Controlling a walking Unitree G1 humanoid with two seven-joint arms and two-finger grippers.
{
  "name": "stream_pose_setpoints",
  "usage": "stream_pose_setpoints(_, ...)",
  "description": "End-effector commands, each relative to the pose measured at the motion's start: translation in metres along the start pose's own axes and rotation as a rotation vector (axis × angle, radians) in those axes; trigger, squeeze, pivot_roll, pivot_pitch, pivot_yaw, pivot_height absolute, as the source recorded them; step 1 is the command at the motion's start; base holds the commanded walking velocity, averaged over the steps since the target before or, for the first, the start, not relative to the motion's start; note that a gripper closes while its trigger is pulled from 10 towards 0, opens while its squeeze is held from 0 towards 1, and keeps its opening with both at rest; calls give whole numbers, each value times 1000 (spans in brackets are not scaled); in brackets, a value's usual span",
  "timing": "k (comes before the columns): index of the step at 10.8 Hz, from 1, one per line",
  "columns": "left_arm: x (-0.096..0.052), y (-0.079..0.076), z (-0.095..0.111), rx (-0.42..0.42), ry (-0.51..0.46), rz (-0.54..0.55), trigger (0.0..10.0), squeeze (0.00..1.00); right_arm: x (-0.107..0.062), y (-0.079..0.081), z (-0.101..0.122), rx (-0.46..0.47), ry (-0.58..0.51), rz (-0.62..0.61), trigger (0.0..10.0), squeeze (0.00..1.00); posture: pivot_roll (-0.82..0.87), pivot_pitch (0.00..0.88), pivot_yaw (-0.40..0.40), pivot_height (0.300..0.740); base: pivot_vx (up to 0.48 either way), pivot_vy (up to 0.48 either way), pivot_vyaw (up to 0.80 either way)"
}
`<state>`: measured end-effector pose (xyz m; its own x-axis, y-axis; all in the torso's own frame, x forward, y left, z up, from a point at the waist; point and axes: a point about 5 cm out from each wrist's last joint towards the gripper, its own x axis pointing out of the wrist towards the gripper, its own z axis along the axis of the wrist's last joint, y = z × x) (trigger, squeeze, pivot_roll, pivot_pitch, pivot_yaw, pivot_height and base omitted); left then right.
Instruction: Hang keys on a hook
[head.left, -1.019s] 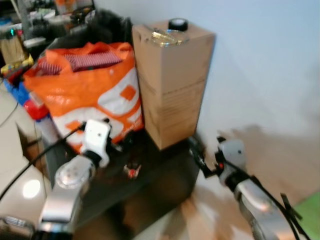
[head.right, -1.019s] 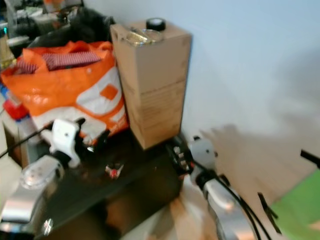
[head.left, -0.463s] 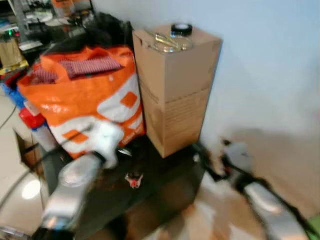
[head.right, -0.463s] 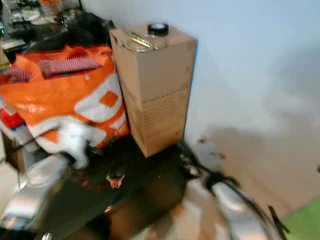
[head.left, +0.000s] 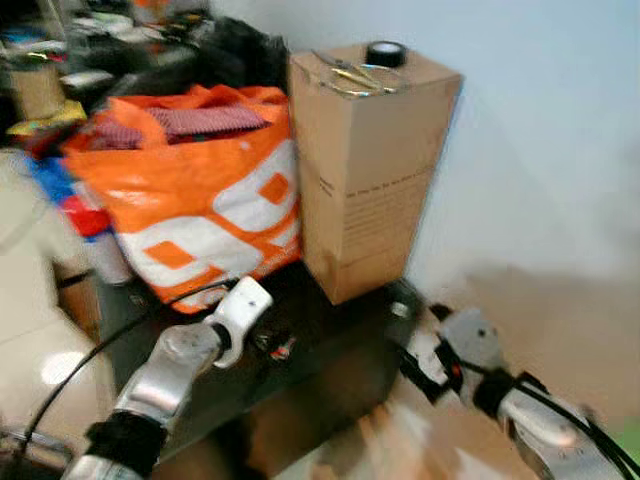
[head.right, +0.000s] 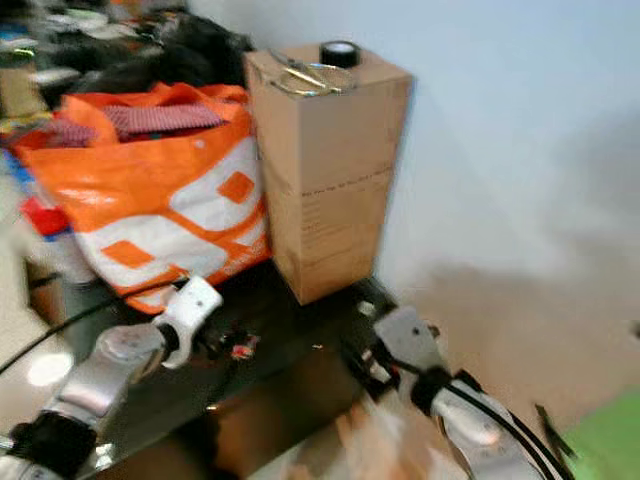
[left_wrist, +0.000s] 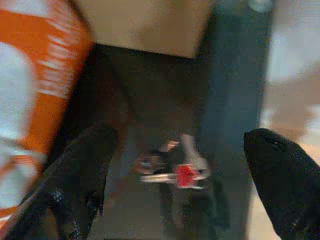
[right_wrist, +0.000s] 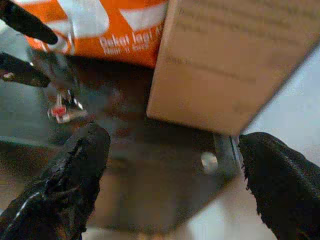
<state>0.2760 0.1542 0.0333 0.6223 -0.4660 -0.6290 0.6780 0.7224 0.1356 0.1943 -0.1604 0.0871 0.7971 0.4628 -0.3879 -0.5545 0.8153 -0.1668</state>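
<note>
Keys (left_wrist: 175, 172) with a red tag lie flat on the dark glossy counter (head.left: 330, 350), in front of the orange shopping bag (head.left: 200, 200) and the tall cardboard box (head.left: 370, 170) that stand side by side at the back of it, against the pale wall (head.left: 540, 130). From the head views the bunch shows as a small red and silver spot just beside the tip of the left pincer (head.left: 262, 340), on its inner side, toward the box. In the left wrist view the left pincer (left_wrist: 175, 200) has its two black fingers (left_wrist: 80, 175) spread wide apart, and the keys sit between them on the counter surface, touching neither finger; whether the fingertips reach the counter cannot be told through the blur. The right pincer (head.left: 415, 365) hangs off the near corner of the counter, well apart from the keys, its fingers (right_wrist: 75, 170) also spread wide and holding nothing; its wrist camera looks across the counter at the foot of the box, the lower edge of the bag, and the keys (right_wrist: 60, 110) lying beyond, beside the left pincer's black fingertips (right_wrist: 25, 22). A black roll of tape (head.left: 385, 52) and some thin metal items rest on top of the box.
</note>
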Motion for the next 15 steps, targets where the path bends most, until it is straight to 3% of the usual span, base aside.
stream_pose_setpoints(1, 7, -7, 1, 15, 28, -41, 10000, 0, -1, 5, 5, -16, 2, 39, 10000, 0, -193, 0, -5, 732, 0, 0, 0)
stream_pose_setpoints(4, 18, -24, -13, -24, 84, -61, 10000, 0, -3, 12, 7, -21, 16, 83, 10000, 0, -193, 29, -26, 732, 0, 0, 0)
stream_pose_setpoints(6, 21, -19, -19, -19, 113, 46, 10000, 0, -7, 21, 9, -7, 20, 123, 10000, 0, -186, 79, -33, 732, 0, 0, 0)
stream_pose_setpoints(11, 18, -16, -32, -42, 135, 100, 10000, 0, -10, 30, 10, -23, 31, 164, 10000, 0, -181, 127, -48, 732, 0, 0, 0)
stream_pose_setpoints(12, 18, -17, -33, -50, 136, 101, 4706, 0, -10, 32, 10, -22, 30, 167, 10000, 0, -182, 128, -51, 732, 0, 0, 0)
stream_pose_setpoints(13, 19, -16, -32, -50, 135, 105, 78, 0, -11, 32, 10, -19, 30, 168, 10000, 0, -185, 127, -50, 732, 0, 0, 0)
stream_pose_setpoints(15, 20, -16, -31, -46, 135, 106, 0, 0, -10, 31, 10, -20, 30, 167, 10000, 0, -187, 124, -49, 732, 0, 0, 0)
